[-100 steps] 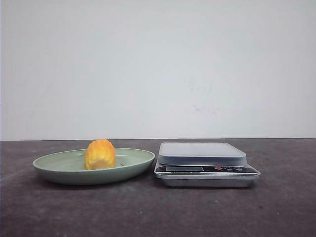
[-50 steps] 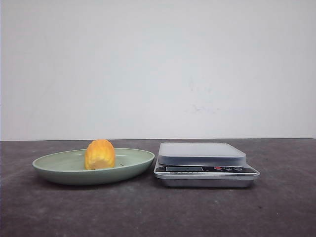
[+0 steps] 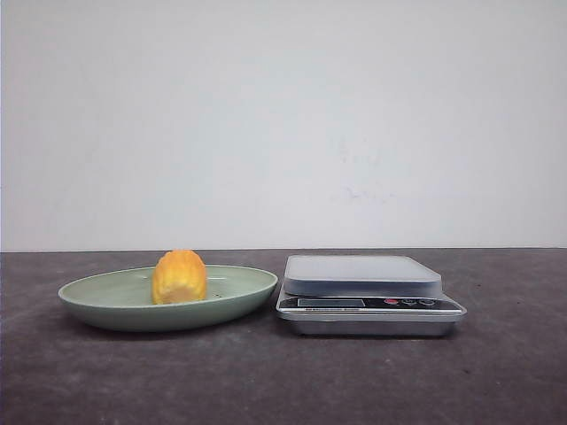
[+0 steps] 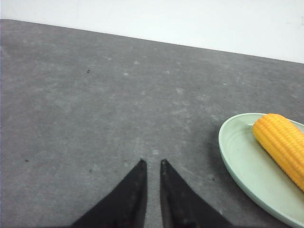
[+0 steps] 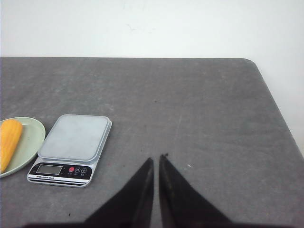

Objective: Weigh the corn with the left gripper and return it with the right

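The corn [image 3: 180, 276], a stubby yellow-orange cob piece, lies in a pale green plate [image 3: 97, 299] left of a silver kitchen scale [image 3: 363, 276] whose platform is bare. Neither gripper shows in the front view. In the left wrist view my left gripper [image 4: 152, 162] hovers over bare table, shut with only a thin slit between its tips and nothing held; the corn [image 4: 280, 142] and plate [image 4: 237, 156] lie off to one side. My right gripper [image 5: 157, 157] is shut and empty over the table, apart from the scale [image 5: 73, 137], the plate [image 5: 34, 137] and the corn [image 5: 9, 140].
The dark grey tabletop [image 3: 283, 381] stretches in front of the plate and scale. A white wall [image 3: 283, 124] stands behind. The table's rounded far corner and side edge [image 5: 273, 95] show in the right wrist view.
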